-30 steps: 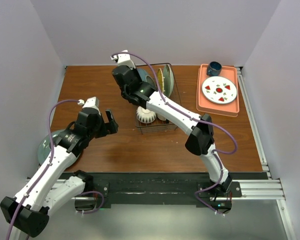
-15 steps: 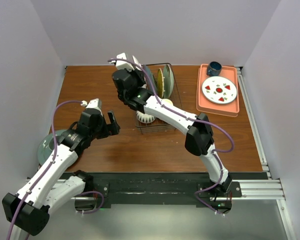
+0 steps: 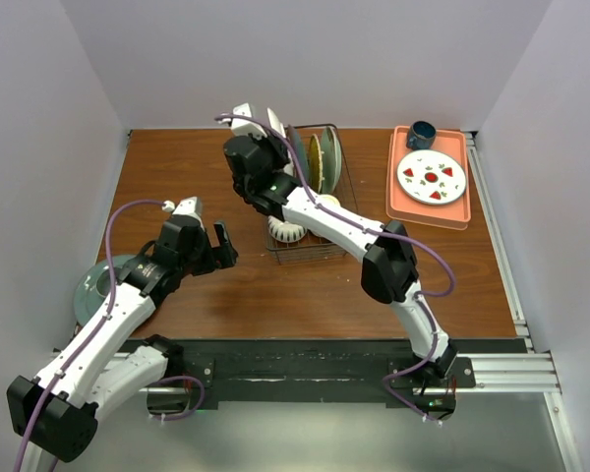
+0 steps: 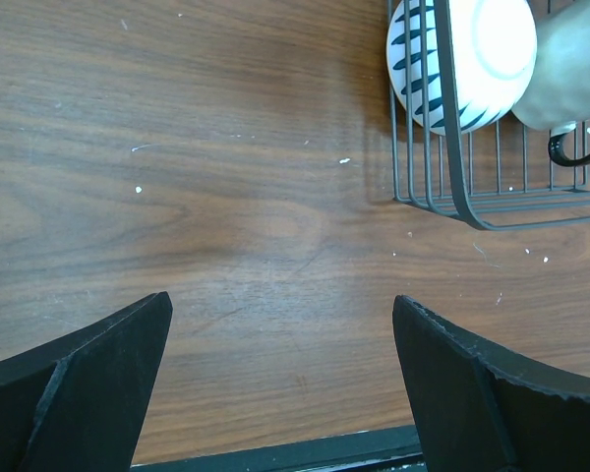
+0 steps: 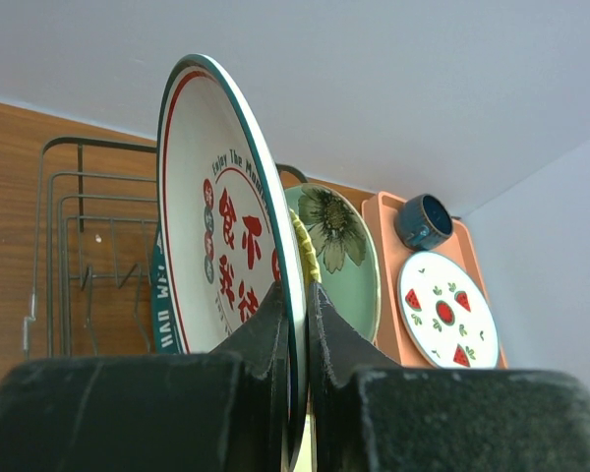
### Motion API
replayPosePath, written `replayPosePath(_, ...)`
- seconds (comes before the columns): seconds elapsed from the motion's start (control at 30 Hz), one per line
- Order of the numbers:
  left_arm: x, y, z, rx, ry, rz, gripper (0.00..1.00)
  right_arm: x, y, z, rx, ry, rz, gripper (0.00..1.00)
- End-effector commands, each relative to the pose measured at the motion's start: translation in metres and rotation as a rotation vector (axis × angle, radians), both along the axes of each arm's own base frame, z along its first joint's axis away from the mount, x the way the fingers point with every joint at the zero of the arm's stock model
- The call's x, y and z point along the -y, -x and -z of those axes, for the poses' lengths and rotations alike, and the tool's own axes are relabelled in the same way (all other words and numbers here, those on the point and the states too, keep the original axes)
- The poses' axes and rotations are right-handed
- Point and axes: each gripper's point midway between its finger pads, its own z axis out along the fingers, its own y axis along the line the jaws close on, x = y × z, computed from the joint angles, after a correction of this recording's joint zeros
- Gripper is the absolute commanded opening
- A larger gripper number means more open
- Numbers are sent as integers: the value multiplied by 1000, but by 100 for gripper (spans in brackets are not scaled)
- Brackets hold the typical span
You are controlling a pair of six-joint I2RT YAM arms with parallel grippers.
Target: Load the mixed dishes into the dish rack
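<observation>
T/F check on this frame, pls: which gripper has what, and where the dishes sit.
1. The right gripper is shut on a plate with red lettering. True.
2. The left gripper holds the striped bowl. False: it is open and empty over the table; the bowl sits in the dish rack.
3. The blue mug stands on the orange tray. True.
4. The watermelon plate is in the rack. False: it lies on the tray.
5. The flower plate stands on edge in the rack. True.
</observation>
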Motion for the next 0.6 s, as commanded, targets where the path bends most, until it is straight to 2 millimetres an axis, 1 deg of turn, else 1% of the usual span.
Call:
replayPosePath(0.0, 3, -6, -3, 24, 24, -2, 100, 10, -7, -4, 27, 2, 70, 0)
replayPosePath(0.03, 3, -6, -3, 25, 25, -2, 100, 8, -9, 4, 17, 19, 70, 0)
replayPosePath(0.1, 3, -5, -2, 21, 22, 1, 100, 4, -11, 8, 15, 26, 71, 0)
replayPosePath(0.13, 3, -5, -2, 22, 23, 0, 100, 3, -13, 15, 7, 39, 72, 0)
replayPosePath(0.27, 4, -4, 1, 14, 22, 5, 100, 2, -18, 25, -1, 35, 73, 0)
replayPosePath(0.37, 4, -5, 2, 14, 27, 5, 100, 4, -20, 31, -11, 28, 75, 0)
replayPosePath(0.57, 5, -5, 4, 8, 28, 9, 100, 14, -26, 35, -22, 9, 101, 0)
